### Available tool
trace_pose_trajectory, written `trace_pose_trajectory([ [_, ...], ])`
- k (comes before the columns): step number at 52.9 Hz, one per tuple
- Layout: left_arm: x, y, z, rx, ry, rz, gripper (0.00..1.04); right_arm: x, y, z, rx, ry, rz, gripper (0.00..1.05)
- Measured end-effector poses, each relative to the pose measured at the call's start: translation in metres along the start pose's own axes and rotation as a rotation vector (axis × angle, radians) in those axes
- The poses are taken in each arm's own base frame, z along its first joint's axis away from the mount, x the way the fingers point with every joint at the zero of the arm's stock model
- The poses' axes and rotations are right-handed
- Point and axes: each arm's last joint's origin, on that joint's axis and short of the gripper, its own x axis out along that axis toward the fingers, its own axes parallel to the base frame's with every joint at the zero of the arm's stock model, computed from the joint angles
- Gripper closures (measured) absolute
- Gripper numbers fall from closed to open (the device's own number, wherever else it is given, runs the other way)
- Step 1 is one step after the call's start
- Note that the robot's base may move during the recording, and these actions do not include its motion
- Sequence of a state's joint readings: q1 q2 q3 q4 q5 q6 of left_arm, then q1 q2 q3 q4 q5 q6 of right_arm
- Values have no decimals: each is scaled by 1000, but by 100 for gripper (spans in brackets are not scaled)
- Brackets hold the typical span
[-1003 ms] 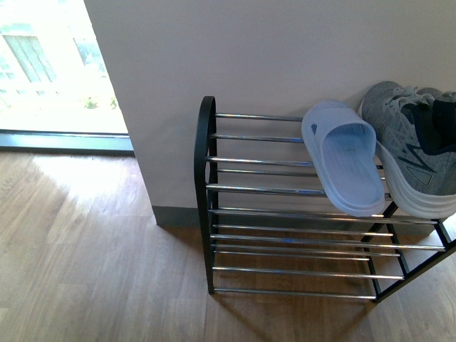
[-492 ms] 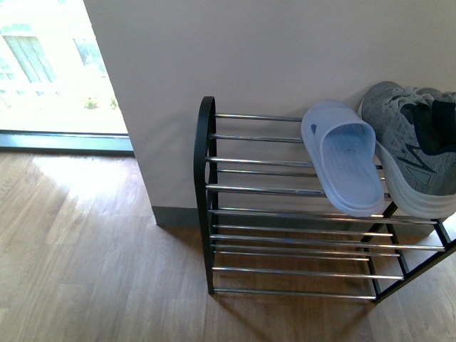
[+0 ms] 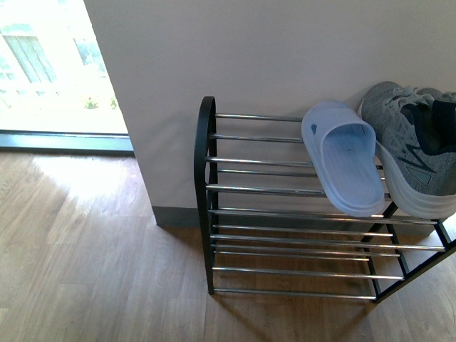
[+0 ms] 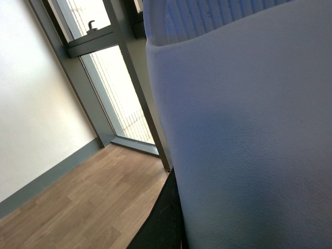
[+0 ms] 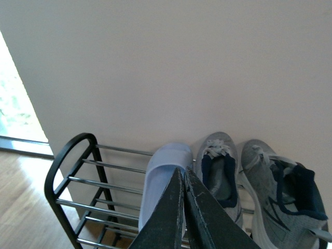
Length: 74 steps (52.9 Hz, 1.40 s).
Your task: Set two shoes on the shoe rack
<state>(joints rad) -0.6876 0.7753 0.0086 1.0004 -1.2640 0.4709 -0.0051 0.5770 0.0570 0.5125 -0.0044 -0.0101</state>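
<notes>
**Change since the earlier frames:** none visible in the front view; rack and footwear lie as they did a second ago.

**Right gripper** (image 5: 184, 179): its two dark fingers (image 5: 168, 218) are pressed together tip to tip with nothing between them. Held above and in front of the rack, pointing toward the wall (image 5: 166, 67). Not seen in the front view.

**Left gripper:** only a dark sliver shows at the edge of the left wrist view; its fingers are closed. A pale blue-white slide sandal sole (image 4: 249, 129) fills most of that view, right against the camera. Beyond it, wooden floor (image 4: 98, 197) and a glazed door (image 4: 119, 98).

**Shoe rack** (image 3: 206, 192): black frame, chrome bars, standing against the wall on the wood floor.

**Slide sandal on rack** (image 3: 345, 160): on the top tier, toe toward the wall, heel overhanging the front bar.

**Grey sneakers:** first sneaker (image 5: 220, 174) just beside the sandal; second sneaker (image 5: 282, 194) beside it, further toward the rack's right end. Both show in the front view, one only partly.
</notes>
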Motion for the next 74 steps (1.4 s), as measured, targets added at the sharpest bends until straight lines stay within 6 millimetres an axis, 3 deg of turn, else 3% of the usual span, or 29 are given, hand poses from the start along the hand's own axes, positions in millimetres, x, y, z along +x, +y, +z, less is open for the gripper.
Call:
trace_pose_trajectory([
  [74, 0, 0, 0, 0, 0, 0, 103, -41, 0, -9, 0, -20, -2, 103],
])
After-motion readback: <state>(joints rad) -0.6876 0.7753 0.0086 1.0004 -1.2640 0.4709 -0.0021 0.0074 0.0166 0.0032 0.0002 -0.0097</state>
